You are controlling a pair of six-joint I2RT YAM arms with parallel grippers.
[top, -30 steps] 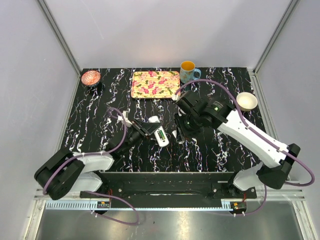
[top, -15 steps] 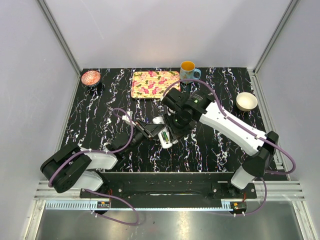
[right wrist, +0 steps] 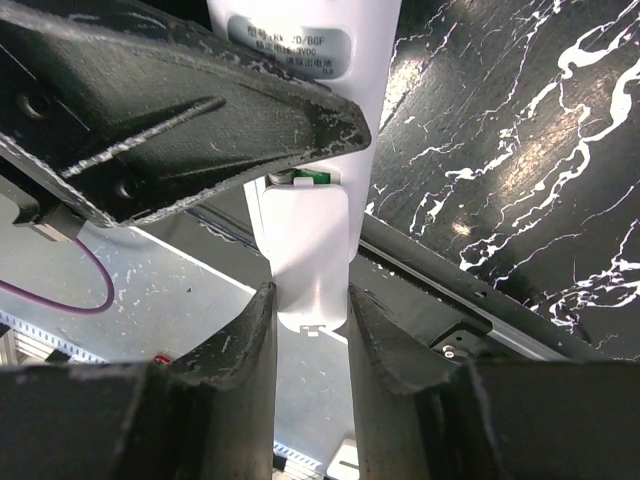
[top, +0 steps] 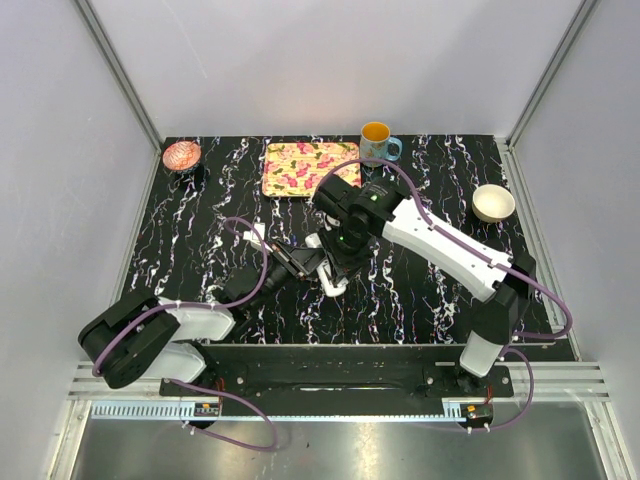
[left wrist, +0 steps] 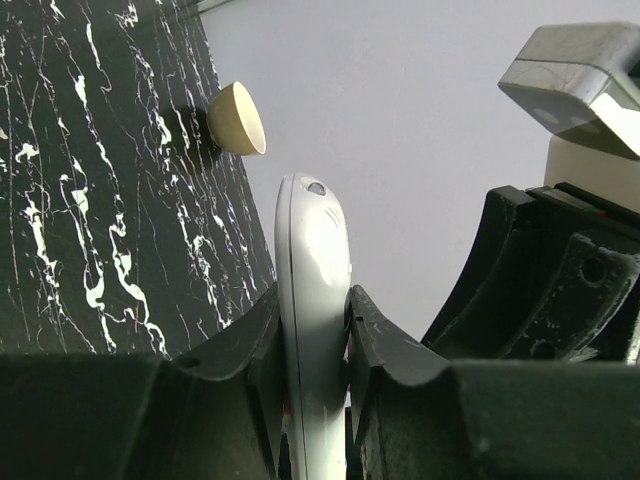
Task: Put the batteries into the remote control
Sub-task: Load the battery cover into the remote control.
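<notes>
My left gripper (left wrist: 312, 310) is shut on the white remote control (left wrist: 312, 250), held edge-up off the table; in the top view the remote (top: 327, 278) sits between both grippers. In the right wrist view the remote's labelled back (right wrist: 290, 45) faces the camera. My right gripper (right wrist: 310, 300) is shut on the small white cover piece (right wrist: 308, 250), which lies over the battery bay. A sliver of the greenish battery (right wrist: 308, 179) shows at the cover's upper edge. The reddish battery is hidden. In the top view my right gripper (top: 340, 262) is directly over the remote.
A floral tray (top: 310, 168) and an orange-filled mug (top: 377, 143) stand at the back. A cream bowl (top: 493, 202) is at the right, also in the left wrist view (left wrist: 237, 118). A pink shell dish (top: 181, 155) is at the back left.
My right arm has swung left from beside the remote to directly over it. The green battery seen earlier in the open bay is now covered by the gripper and cover piece.
</notes>
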